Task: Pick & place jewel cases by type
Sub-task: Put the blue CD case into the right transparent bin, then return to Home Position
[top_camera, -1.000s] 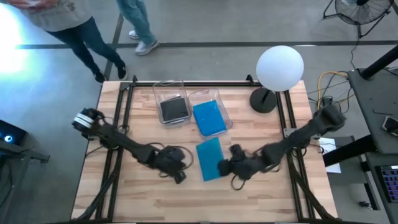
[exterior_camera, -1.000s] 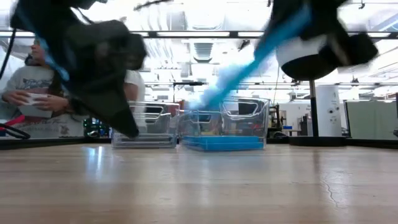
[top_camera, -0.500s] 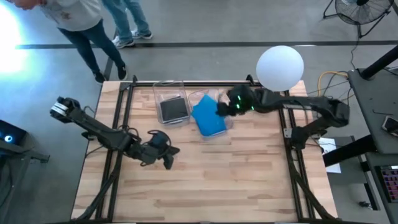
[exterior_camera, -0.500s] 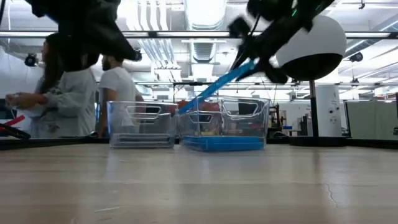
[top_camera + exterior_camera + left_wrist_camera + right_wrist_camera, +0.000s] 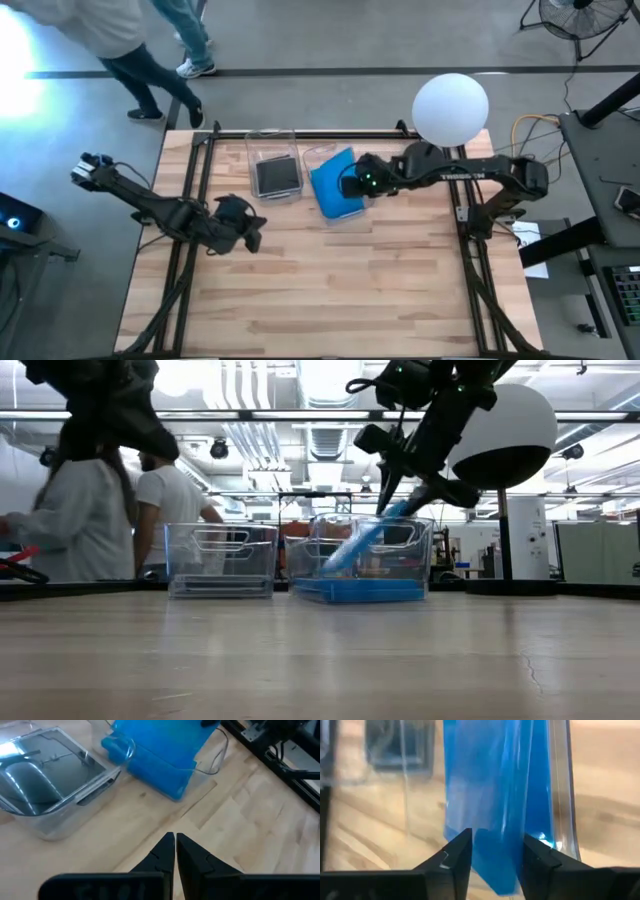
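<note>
Two clear bins stand at the table's far middle. The left bin holds a dark jewel case. The right bin holds blue jewel cases lying flat. Another blue jewel case leans steeply in that bin, its lower end down on the flat ones. My right gripper is over this bin with its fingers apart on either side of the leaning case's upper end. My left gripper is shut and empty, raised over the table's left part. My right gripper's fingers stand either side of the leaning blue case's upper end, coming slanting down from the table's right. I cannot tell whether they touch it. The case's lower end rests inside the bin.
A white globe lamp on a dark base stands at the far right, close behind my right arm. People move beyond the far edge. Bare wood fills the near half of the table.
My right gripper has carried the blue case from the table's middle toward the far edge and over the right bin. The case's lower end has come down into the bin, and it now leans more steeply. My left gripper has drawn back toward the left edge and risen.
</note>
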